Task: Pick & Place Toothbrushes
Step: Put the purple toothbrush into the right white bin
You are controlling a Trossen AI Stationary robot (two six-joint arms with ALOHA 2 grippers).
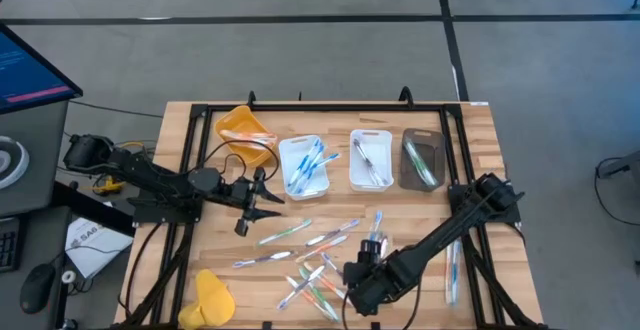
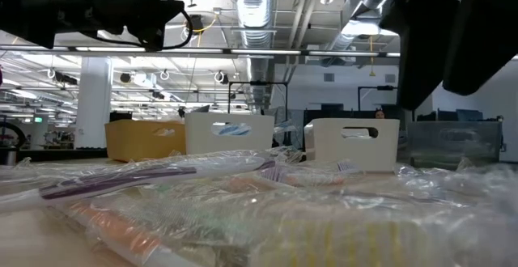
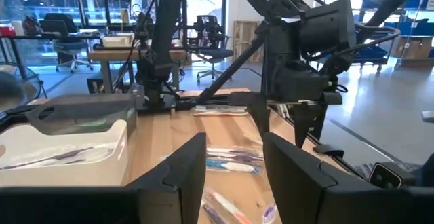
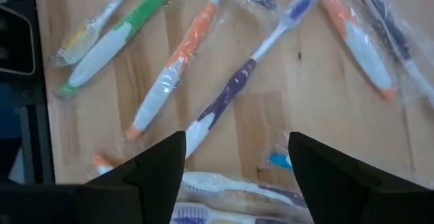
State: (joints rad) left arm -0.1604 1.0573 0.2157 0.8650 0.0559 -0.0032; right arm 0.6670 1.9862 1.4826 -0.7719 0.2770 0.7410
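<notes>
Several wrapped toothbrushes (image 1: 310, 255) lie loose on the wooden table, near its front middle. My right gripper (image 4: 237, 159) hangs open above them and points down; a purple-and-white toothbrush (image 4: 230, 95) lies flat on the wood just ahead of the gap between its fingers, with orange (image 4: 173, 75) and green (image 4: 112, 37) ones beside it. In the high view the right gripper (image 1: 365, 267) is at the right side of the pile. My left gripper (image 3: 234, 142) stands open and level at the left of the table (image 1: 262, 195), with nothing between its fingers.
Along the far side stand a yellow tray (image 1: 245, 130), a white tray (image 1: 303, 165) with blue toothbrushes, a second white tray (image 1: 370, 158) with dark ones, and a dark tray (image 1: 422, 160) with green ones. A yellow object (image 1: 212, 295) lies at the front left. Two toothbrushes lie near the right edge.
</notes>
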